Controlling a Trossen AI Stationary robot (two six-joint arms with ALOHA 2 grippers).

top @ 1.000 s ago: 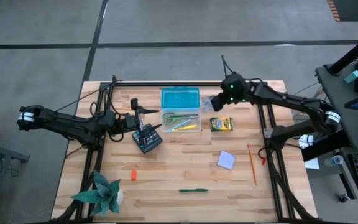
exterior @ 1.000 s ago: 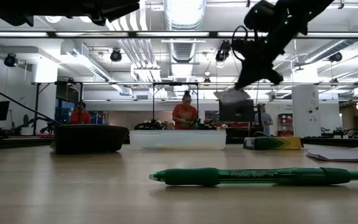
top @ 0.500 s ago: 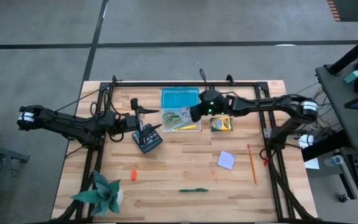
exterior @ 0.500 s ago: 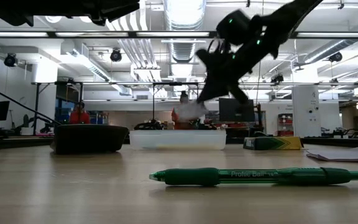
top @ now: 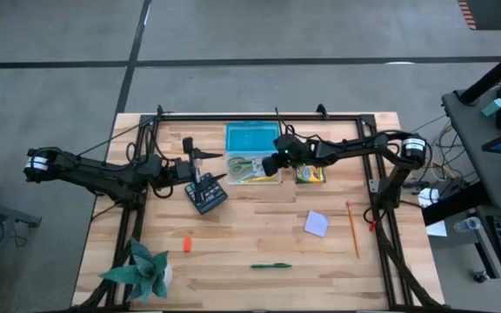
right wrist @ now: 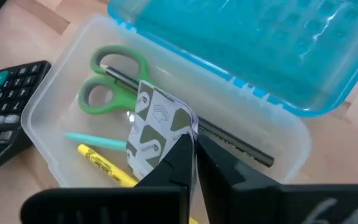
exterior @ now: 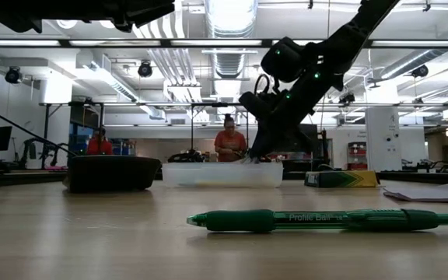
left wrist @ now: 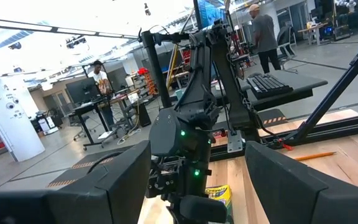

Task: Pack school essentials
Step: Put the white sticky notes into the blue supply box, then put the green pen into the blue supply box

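Note:
My right gripper (top: pixel 276 161) hangs over the clear box (top: pixel 252 167), whose blue lid (top: pixel 252 137) lies open behind it. It is shut on a small white piece with olive-green patches (right wrist: pixel 156 127). In the box lie green-handled scissors (right wrist: pixel 107 78), a teal pen (right wrist: pixel 95 141), a yellow pencil (right wrist: pixel 104 165) and a dark pencil (right wrist: pixel 229 142). My left gripper (top: pixel 197 165) waits open and raised at the table's left, beside a calculator (top: pixel 205 194). My right gripper pinches the patterned piece by its near edge (right wrist: pixel 180 134) between its two fingers. The fingers slant down from the table's right side. The piece sticks out past the fingertips over the inside of the box; I cannot tell whether it touches the things in there.
A crayon pack (top: pixel 310 174) lies right of the box. A lavender note pad (top: pixel 317 223) and an orange pencil (top: pixel 352 228) lie at the near right. A green pen (top: pixel 270 265), an orange eraser (top: pixel 186 244) and a green plant decoration (top: pixel 142 269) lie toward the near edge.
My right gripper has swung from just right of the box, behind the crayon pack, toward the table's left and down, carrying the patterned piece. It now stands low over the clear box, tipped more steeply downward.

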